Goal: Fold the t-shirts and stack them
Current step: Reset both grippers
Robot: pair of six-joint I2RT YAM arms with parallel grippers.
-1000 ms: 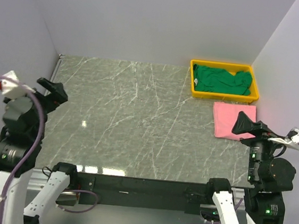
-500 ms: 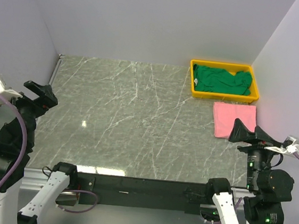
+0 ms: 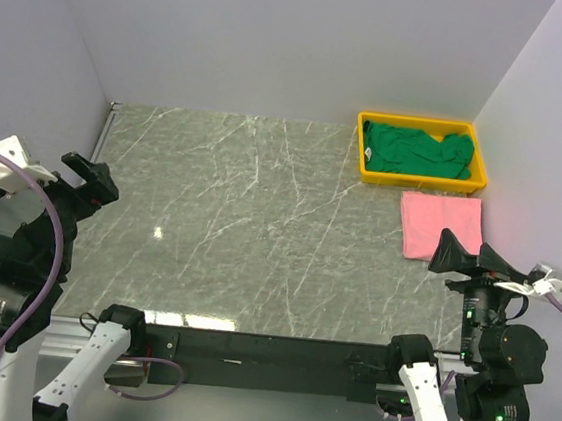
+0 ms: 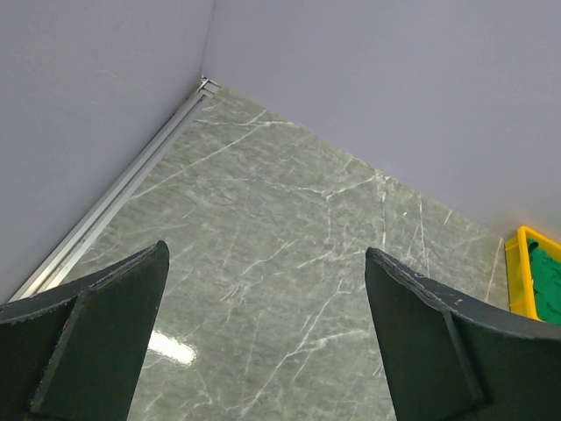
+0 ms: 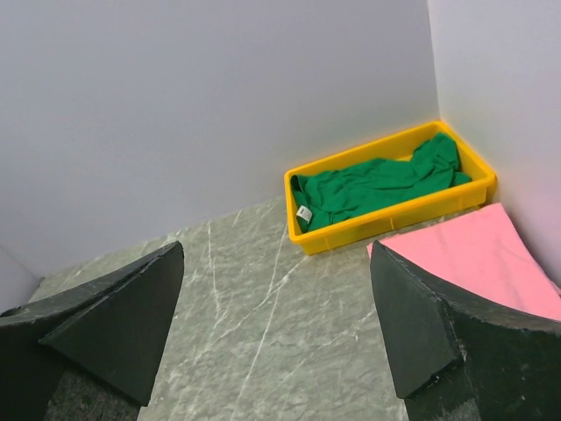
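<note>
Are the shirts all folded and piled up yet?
Halfway. The pink shirt lies folded flat on the table beside the yellow tray. Nothing is in hand: the left gripper and right gripper are open and empty. The green shirt lies crumpled in the tray, not yet folded or stacked.

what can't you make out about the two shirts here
- Green shirt: bunched in the yellow tray, its own folds hide sleeves and collar; its label, right wrist view, too small to read.
- Pink shirt: near edge partly hidden by the right gripper, top view.
- Left wrist view: picture edge cuts off the tray.
</note>
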